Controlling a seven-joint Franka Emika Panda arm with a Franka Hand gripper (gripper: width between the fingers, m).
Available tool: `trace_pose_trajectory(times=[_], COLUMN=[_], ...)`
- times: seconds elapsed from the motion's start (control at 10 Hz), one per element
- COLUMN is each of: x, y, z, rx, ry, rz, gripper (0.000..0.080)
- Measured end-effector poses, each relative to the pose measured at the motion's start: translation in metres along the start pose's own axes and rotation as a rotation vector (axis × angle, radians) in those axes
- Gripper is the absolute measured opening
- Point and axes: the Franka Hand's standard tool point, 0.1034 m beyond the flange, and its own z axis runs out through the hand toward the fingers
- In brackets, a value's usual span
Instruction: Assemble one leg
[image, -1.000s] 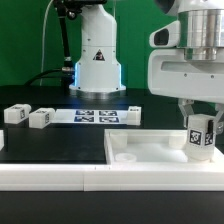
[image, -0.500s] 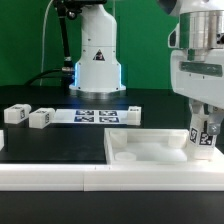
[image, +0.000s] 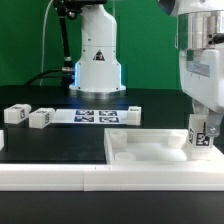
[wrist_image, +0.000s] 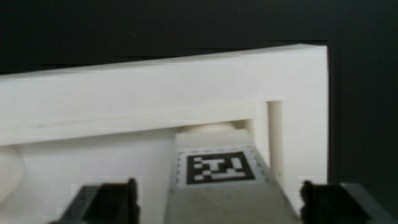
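A leg (image: 200, 138) stands upright in the corner of the large white board (image: 150, 150) at the exterior view's right. My gripper (image: 200, 128) comes down from above and is open around this leg. In the wrist view the leg (wrist_image: 222, 175) shows its black-and-white tag between my two dark fingers (wrist_image: 107, 205), with the gripper (wrist_image: 217, 208) centred over it and the board's raised rim (wrist_image: 143, 95) behind. The leg's lower end is hidden behind the board's front rim.
Two more small white tagged posts (image: 15, 114) (image: 41, 118) lie on the black table at the exterior view's left. The marker board (image: 100, 115) lies flat in the middle. The robot base (image: 97, 60) stands behind it. A white ledge (image: 60, 178) runs along the front.
My hand has turned about its vertical axis while staying over the same corner. The leg has turned with it, its tag now facing more sideways.
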Motion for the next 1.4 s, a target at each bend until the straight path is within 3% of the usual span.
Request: trace_pose_trajectory(times=[0.1, 0.2, 1.0, 1.4], x=[-0.0004, -0.0013, -0.0011, 0.0055], y=[0.0000, 0.0004, 0.0004, 0.0007], z=[0.0000, 0.0002, 0.0002, 0.0000], rx=[-0.001, -0.001, -0.008, -0.035], ry=[0.000, -0.001, 0.010, 0.019], rz=[-0.030, -0.098, -0.958, -1.287], gripper=[0.0620, 0.0641, 0.0649, 0.0649])
